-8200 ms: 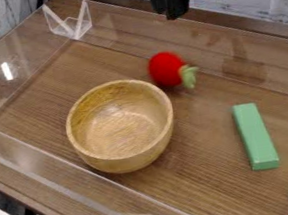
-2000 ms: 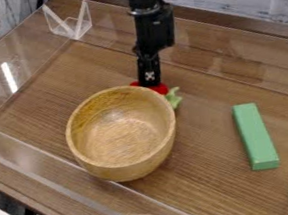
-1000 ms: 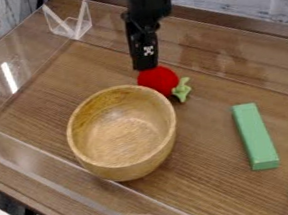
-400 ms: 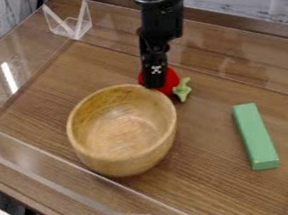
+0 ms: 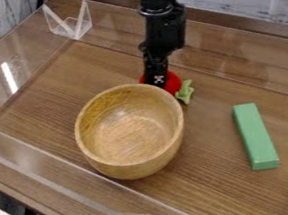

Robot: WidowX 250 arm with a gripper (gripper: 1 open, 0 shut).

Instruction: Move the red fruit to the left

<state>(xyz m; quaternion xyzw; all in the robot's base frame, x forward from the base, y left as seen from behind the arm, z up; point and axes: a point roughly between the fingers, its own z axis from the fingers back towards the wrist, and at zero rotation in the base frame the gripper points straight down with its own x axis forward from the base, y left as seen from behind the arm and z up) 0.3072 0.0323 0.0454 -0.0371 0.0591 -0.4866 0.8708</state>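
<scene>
We see the gripper (image 5: 158, 78) drawn narrow, its tips at the red fruit (image 5: 172, 83), low enough to catch its round side; whether they truly grip it, we cannot tell. The wooden bowl (image 5: 138, 169) sits just beside the tips, its rim close to the fruit, so we would probably lift before going left, lest we drag the bowl along

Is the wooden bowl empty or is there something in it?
Empty: the wooden bowl shows only bare inner wall and bottom; the red fruit lies outside, beyond its rim.
</scene>
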